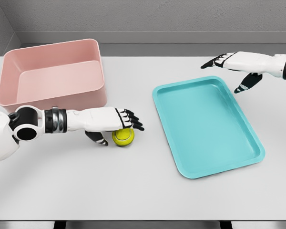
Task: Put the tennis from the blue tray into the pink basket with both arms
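Two white robot arms reach over a pale gray table (pixel 148 200). The left hand (pixel 112 121) is low over the yellow-green tennis ball (pixel 124 138). Its fingers lie across the top of the ball and its thumb hangs down on the left side of the ball, but I cannot tell if the hand is really squeezing it. The ball sits on the table, between the pink basket (pixel 52 76) and the blue tray (pixel 207 126). It is just in front of the basket and not in the tray. The right hand (pixel 233 67) floats above the far right corner of the tray. Its fingers are straight and spread, and it holds nothing.
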Robot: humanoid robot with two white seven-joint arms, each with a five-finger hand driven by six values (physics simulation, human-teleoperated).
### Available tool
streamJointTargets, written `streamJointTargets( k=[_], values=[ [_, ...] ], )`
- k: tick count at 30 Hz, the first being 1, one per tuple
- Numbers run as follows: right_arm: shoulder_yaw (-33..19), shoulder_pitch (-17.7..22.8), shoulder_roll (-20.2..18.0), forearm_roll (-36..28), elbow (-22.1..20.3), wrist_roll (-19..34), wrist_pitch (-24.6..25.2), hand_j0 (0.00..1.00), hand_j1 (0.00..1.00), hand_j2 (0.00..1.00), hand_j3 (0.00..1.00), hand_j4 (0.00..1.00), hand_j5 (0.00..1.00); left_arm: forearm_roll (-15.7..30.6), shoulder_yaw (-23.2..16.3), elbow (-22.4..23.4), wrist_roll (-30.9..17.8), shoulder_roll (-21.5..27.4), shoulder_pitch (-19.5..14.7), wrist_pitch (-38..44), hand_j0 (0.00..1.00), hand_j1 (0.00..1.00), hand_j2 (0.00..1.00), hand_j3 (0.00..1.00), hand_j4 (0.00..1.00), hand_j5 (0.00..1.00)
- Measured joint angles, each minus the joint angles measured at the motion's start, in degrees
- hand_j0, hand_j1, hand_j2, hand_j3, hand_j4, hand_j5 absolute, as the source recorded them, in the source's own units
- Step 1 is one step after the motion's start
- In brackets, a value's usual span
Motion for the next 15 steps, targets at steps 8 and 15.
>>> streamJointTargets(
  k=[8,15],
  values=[
    [-0.07,0.09,-0.95,0.03,0.06,0.06,-0.01,1.0,1.0,1.0,1.0,1.0,1.0,-0.01,-0.07,-0.07,0.07,0.07,0.0,0.0,1.0,1.0,1.0,1.0,1.0,1.0],
    [-1.05,0.79,-1.24,0.04,0.06,0.08,0.0,1.0,1.0,1.0,1.0,1.0,1.0,-0.04,-0.1,-0.15,0.08,0.09,0.09,0.0,0.93,0.93,0.93,0.93,0.93,0.93]
  ],
)
